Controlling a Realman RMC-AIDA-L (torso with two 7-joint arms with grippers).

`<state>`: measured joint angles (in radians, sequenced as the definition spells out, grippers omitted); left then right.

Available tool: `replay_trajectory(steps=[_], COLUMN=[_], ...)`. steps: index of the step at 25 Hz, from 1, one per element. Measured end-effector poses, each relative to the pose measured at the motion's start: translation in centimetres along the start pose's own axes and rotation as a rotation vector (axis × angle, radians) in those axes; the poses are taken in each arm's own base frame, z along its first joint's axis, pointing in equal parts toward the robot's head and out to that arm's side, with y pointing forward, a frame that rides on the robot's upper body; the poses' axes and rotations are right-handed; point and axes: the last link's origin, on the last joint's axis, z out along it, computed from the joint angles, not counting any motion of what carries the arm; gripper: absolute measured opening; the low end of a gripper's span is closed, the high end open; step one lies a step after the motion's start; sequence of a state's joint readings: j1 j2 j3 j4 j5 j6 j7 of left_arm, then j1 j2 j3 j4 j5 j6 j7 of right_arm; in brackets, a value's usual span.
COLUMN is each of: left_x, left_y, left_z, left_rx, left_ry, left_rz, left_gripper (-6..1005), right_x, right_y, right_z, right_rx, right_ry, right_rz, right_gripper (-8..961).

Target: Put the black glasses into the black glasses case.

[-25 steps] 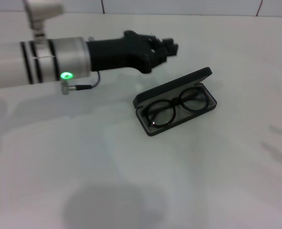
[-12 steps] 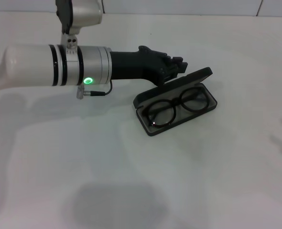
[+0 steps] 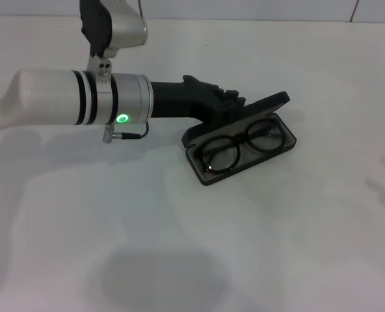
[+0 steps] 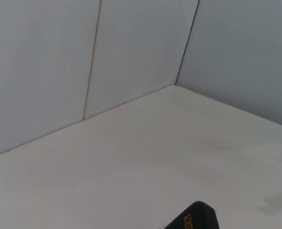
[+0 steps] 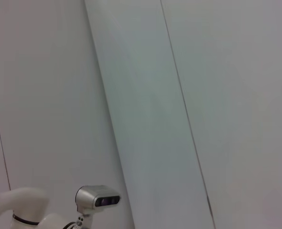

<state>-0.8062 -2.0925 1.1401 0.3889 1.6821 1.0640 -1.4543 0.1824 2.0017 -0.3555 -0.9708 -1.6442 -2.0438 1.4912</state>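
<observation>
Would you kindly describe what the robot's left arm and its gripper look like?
The left arm is a white cylinder ending in a silver cuff with black rings, a lit green lamp and a thin black cable looping beneath. The left gripper is chunky, matte black and blocky-fingered.

black glasses case [image 4: 193, 218] mostly off-frame

Pale wall panels [image 5: 146, 95] filled nearly the whole right wrist view, divided by thin dark seams that ran at a slant. One panel showed a faint greenish tint against the greyer ones beside it. Low in a corner sat part of a white robot arm [image 5: 22, 210], with a silver camera with a dark lens face beside it.
</observation>
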Motion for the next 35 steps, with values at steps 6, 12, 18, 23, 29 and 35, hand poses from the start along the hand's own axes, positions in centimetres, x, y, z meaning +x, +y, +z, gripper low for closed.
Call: replay_trajectory(steps=[6,12,18,23,29,35], left_x=[-0.5,-0.9,-1.5,-1.9,-0.7,4.2], left_y=[0.2,0.7,1.1,1.3,2.3,5.1], left_z=[0.3,0.6,0.7,0.7,0.8,-3.5], left_rx=[-0.004,-0.028,-0.045,-0.051,-0.122,-0.353], left_ry=[-0.031,-0.067,-0.091,-0.105,-0.058,0.216], left_rz=[0.007,0.03,0.042,0.051,0.069,0.144], left_gripper=[181,179,183,190,198,207], right_x=[0.1,0.5,0.8,1.0,1.4,2.0], right_y=[-0.2,-0.4,-0.6,-0.6,-0.4,0.1], right_z=[0.1,0.6,1.0,1.2,1.4,3.0], right_rx=[0.007,0.001,-0.004,-0.01,-0.033,-0.124], right_ry=[-0.011,-0.025,-0.021,-0.029,0.002,0.062], right_rz=[0.007,0.018,0.026,0.034,0.046,0.045], right_gripper=[545,544,543,543,545,547])
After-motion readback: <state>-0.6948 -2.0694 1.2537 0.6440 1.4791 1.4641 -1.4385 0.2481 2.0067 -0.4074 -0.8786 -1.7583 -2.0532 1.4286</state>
